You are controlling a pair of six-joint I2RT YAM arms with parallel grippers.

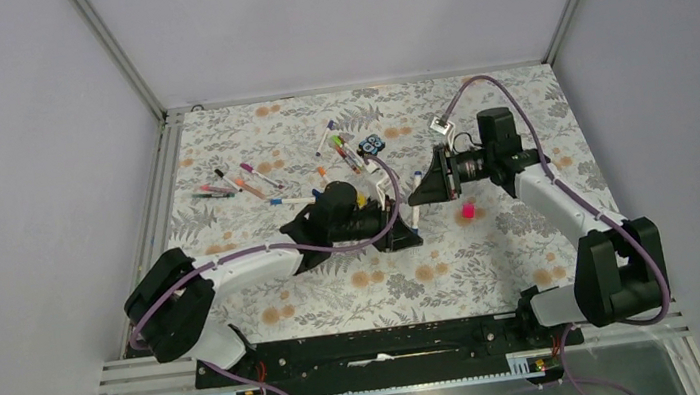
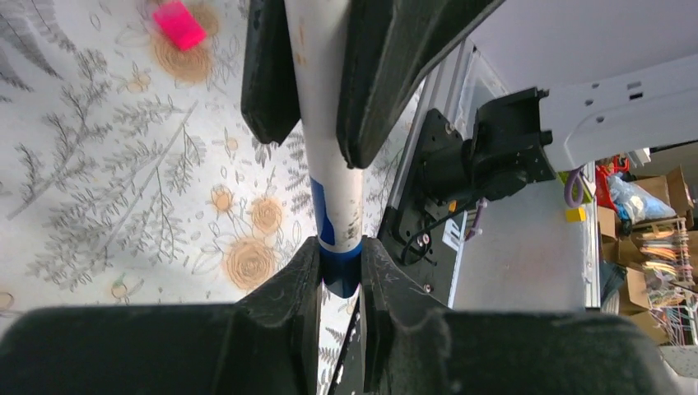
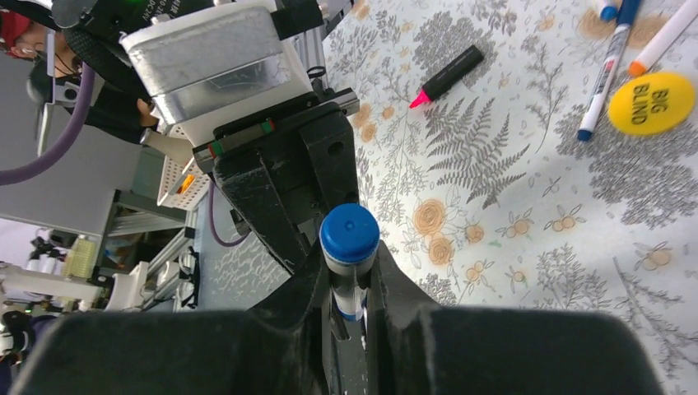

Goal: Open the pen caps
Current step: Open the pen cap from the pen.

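Observation:
One pen [image 1: 416,214] with a white barrel and blue ends is held between both grippers, above the middle of the table. My left gripper [image 1: 403,236] is shut on its dark blue end [image 2: 339,267]. My right gripper [image 1: 423,192] is shut on the barrel [image 2: 325,123] further along. In the right wrist view the pen's other end shows as a round blue end plug sticking out past my right gripper [image 3: 349,280]. I cannot tell whether the cap is seated or loose. A loose pink block [image 1: 467,210] [image 2: 178,23] lies on the cloth just right of the grippers.
Several pens [image 1: 243,182] and small caps lie scattered at the back left. A black-and-blue block [image 1: 374,143] sits behind the grippers. A pink-and-black highlighter [image 3: 449,74], a yellow disc [image 3: 650,103] and more pens [image 3: 605,70] lie near the left arm.

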